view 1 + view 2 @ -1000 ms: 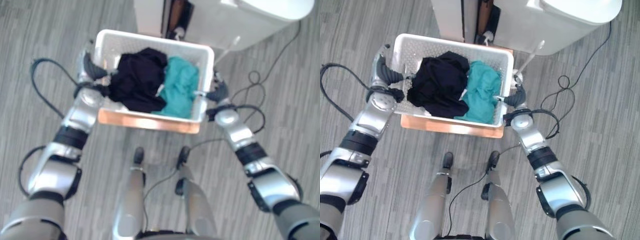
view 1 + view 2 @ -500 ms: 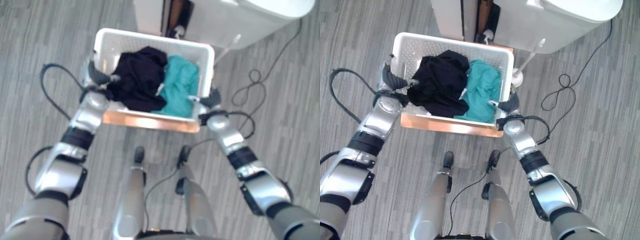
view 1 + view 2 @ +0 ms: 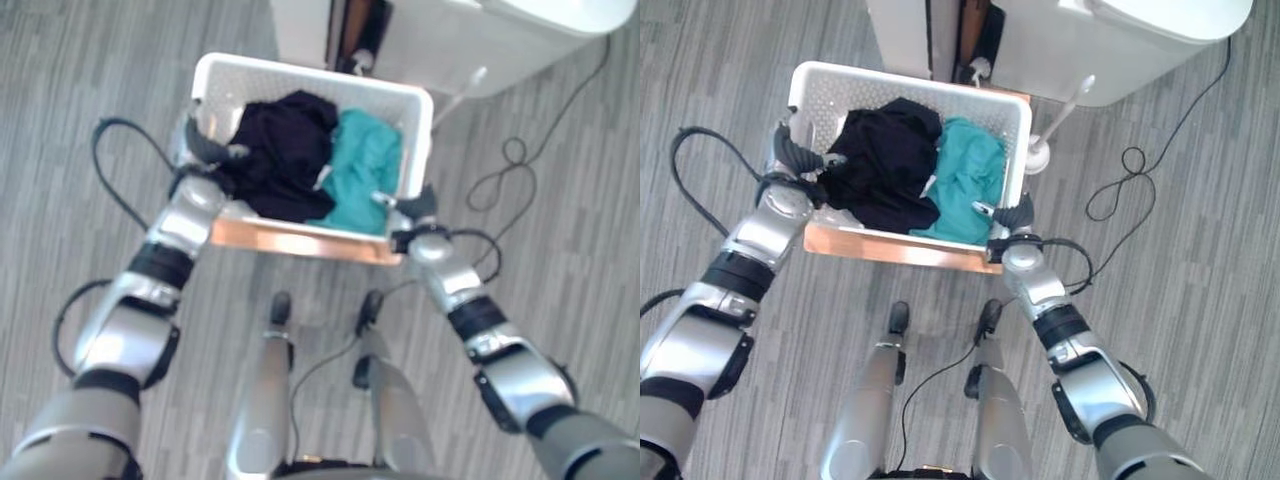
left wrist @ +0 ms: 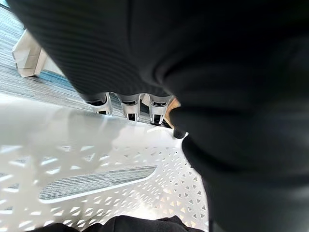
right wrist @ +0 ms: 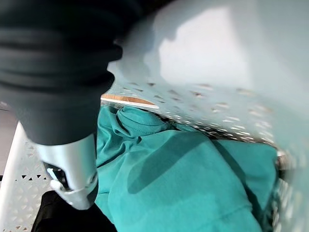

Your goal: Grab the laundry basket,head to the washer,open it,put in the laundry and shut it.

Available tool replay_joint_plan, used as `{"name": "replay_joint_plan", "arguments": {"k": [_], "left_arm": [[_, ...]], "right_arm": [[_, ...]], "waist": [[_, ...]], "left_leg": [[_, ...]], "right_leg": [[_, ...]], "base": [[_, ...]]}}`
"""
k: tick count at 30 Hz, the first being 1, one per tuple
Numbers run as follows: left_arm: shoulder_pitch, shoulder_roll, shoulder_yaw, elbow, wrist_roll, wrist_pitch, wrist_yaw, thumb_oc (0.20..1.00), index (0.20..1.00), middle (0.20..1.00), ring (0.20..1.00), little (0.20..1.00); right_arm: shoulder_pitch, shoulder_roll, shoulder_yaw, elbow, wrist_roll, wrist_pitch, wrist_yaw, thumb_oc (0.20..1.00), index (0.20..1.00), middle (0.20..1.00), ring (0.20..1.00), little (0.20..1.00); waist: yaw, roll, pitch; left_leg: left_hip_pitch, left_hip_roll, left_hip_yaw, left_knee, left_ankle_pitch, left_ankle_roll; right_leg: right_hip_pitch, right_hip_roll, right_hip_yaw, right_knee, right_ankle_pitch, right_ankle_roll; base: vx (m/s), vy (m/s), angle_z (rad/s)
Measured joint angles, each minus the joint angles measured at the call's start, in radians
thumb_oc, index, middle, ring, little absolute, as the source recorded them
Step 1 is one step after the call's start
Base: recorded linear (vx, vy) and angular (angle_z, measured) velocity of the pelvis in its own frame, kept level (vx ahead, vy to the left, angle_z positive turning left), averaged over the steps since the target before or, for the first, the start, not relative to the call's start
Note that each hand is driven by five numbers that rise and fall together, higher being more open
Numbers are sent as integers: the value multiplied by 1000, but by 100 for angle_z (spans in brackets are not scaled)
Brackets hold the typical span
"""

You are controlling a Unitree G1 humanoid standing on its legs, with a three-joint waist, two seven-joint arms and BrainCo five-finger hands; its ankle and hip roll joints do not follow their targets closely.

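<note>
- Left hand sits at the basket's left wall. In the wrist view its fingers go over the rim and down the outside, but it is still open, not clamped on that rim.
- Right hand is at the right wall, near the corner closest to me. Its thumb hangs inside over the teal cloth. I can't see the other fingers, but the hand is open and not gripping yet.
- Basket lies between my two hands, on a low wooden stand. Long axis runs left to right, so each hand takes a short end.
- Inside: black cloth toward my left hand, the teal toward my right.
- Both hands look about equally close to their walls. The left looks the better seated.
- Washer is just beyond the basket's far right corner. I judge the carry is short, ahead and to the right.
- A white brush stands beside the right wall, near my right hand. I'd watch it on the lift.
- A cable loops on the floor further right, well clear of the basket.
- My call: close both hands first, then raise both ends level.
</note>
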Motion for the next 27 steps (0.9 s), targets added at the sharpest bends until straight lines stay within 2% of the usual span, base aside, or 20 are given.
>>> {"name": "replay_joint_plan", "arguments": {"k": [14,27], "left_arm": [[-67,-7,-24,106,-32,-45,16,1000,1000,1000,1000,1000],[-76,-14,12,73,-139,-73,71,1000,1000,1000,1000,1000]], "right_arm": [[0,1,11,-7,18,-35,-8,1000,1000,1000,1000,1000],[0,-9,32,-3,19,-39,15,1000,1000,1000,1000,1000]], "waist": [[-9,3,-1],[-12,3,-1]], "left_leg": [[-16,-10,0,3,2,3],[-16,-9,-1,5,2,3]], "right_leg": [[-15,-6,-1,4,0,0],[-16,-6,-1,8,0,0]], "base": [[1,0,0],[0,0,0]]}}
